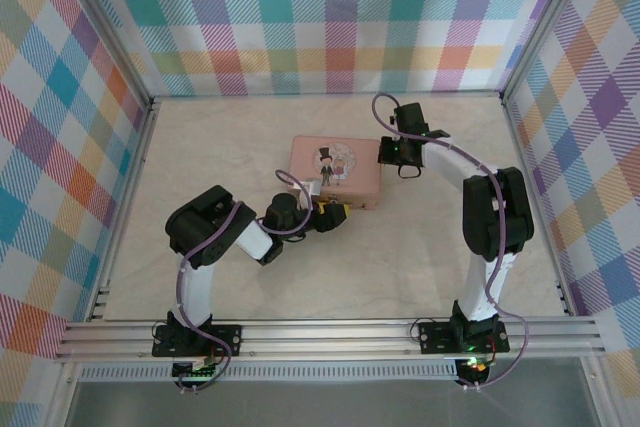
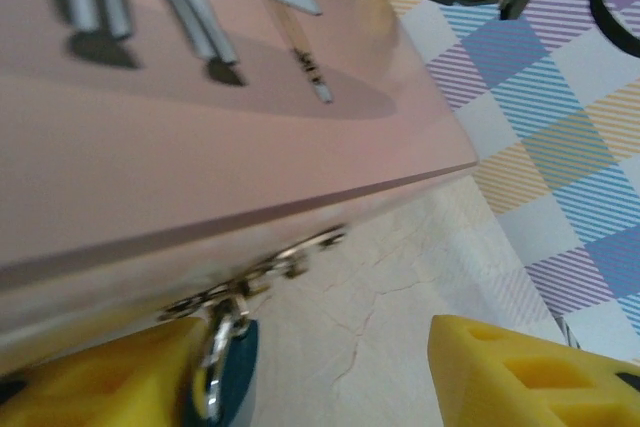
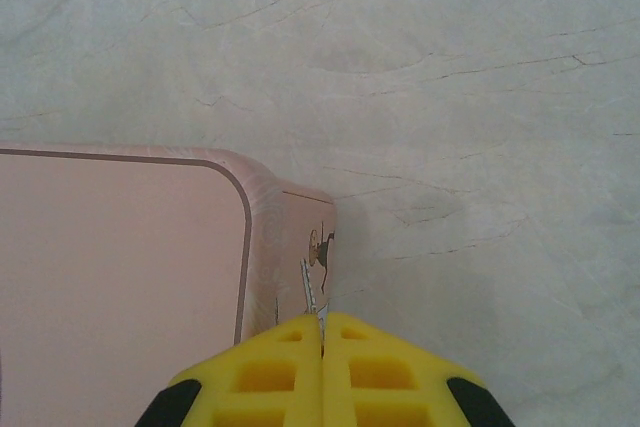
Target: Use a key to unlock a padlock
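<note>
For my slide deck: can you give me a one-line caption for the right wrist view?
The right fingers pinch a thin key at the corner of the pink tin on a pale tabletop.

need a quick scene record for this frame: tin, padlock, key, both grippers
tin: pink tin, mid-table
padlock: small dark teal padlock, hanging at the tin's front latch
left gripper: open, padlock between the fingers, close against one, not clamped
right gripper: shut on key
key: thin silvery key, sticking out past the fingertips, beside the tin's corner
</note>
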### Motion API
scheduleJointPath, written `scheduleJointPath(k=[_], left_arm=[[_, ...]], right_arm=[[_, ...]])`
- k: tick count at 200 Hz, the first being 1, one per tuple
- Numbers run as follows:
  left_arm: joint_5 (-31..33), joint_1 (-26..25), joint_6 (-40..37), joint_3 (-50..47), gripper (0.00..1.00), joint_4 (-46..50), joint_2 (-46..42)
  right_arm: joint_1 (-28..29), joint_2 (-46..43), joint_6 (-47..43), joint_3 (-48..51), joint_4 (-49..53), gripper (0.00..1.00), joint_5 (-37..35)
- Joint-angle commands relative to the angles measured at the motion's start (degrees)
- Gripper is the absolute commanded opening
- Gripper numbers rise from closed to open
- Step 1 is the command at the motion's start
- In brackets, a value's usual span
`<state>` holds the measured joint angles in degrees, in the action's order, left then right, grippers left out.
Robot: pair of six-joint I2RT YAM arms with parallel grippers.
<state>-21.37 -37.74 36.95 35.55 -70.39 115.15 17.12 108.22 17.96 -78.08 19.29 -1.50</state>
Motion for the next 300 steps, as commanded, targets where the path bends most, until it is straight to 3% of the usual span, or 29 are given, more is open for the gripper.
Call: scheduleJointPath(k=[1, 40, 53, 161, 245, 300], left_arm=[[0.0, 0.9, 0.5, -0.7, 0.55, 2.4, -1.5], [-0.4, 1.8, 0.8, -0.3, 0.48, 5.5, -2.3], [-1.3, 2.2, 0.7, 0.0, 0.39, 6.3, -2.3], [-3.6, 3.8, 0.2, 1.4, 0.16, 13.0, -3.0], [-4.0, 4.2, -1.4, 0.5, 0.16, 18.5, -5.4], [-7.7, 4.0, -1.3, 1.2, 0.16, 21.3, -5.6]], right_arm=[[0.7, 1.2, -0.3, -0.3, 2.0, 0.00, 1.4], [0.7, 1.2, -0.3, -0.5, 1.8, 0.00, 1.5], [0.8, 1.2, -0.3, -0.6, 1.8, 0.00, 1.5], [0.8, 2.3, -0.9, -2.1, 1.9, 0.00, 2.1], [0.8, 6.2, -2.2, -7.1, 1.2, 0.00, 5.1], [0.9, 10.2, -5.2, -12.7, 0.4, 0.00, 10.0]])
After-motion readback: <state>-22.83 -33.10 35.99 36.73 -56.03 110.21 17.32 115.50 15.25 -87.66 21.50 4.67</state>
